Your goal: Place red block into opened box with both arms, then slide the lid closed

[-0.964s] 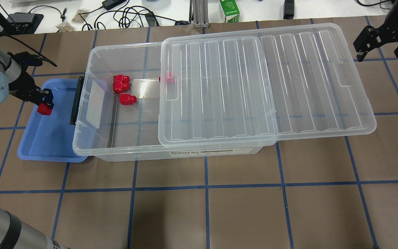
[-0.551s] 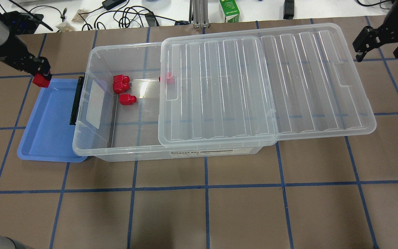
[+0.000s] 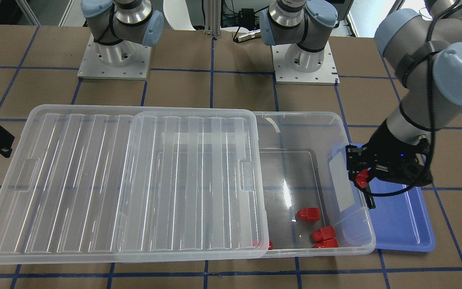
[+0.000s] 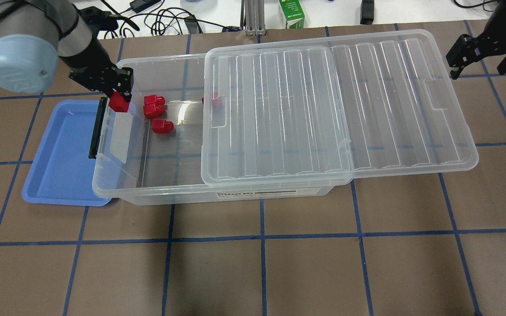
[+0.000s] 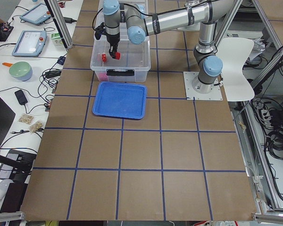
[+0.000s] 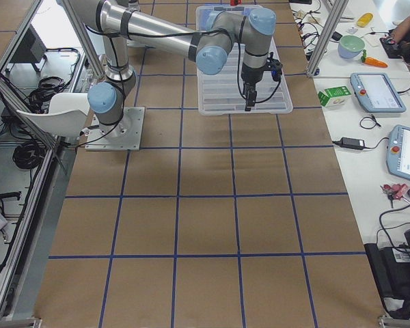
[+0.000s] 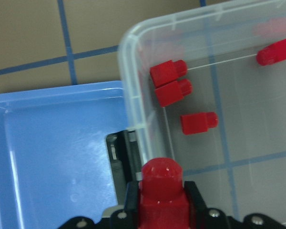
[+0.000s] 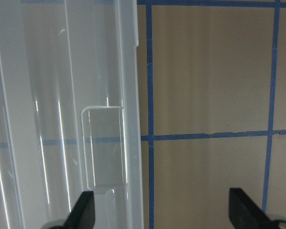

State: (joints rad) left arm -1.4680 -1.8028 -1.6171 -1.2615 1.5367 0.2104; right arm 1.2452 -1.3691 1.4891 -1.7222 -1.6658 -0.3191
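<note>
Gripping the block point(image 4: 120, 104) tight between its fingers point(image 7: 131, 202), the left gripper point(image 4: 119, 96) hangs over the box point(image 4: 169, 196) at its 10 o'clock corner, above the short-end rim by the latch point(image 4: 96, 131). A second ago it held the same block low over the tray point(image 4: 59, 158), at 9 o'clock of the box. Then it rose past the tray's far edge, and now it has swung toward 3 o'clock to reach the box. The wrist view shows the block stub-up in the clamped jaws, right over the rim, with the tray on one side and the box floor on the other.

Four other blocks point(image 4: 162, 126) lie on the box floor where they lay before, three near the latch end and one half under the lid point(image 4: 367, 101). The lid has not shifted; it still sits slid toward 3 o'clock, overhanging that end and leaving the 9 o'clock part of the box uncovered.

The right gripper point(image 4: 480, 69) has barely moved. It waits at the lid's 2 o'clock corner with jaws spread wide, one finger point(image 8: 85, 212) above the lid's end notch, the other over the table point(image 4: 279, 263)
</note>
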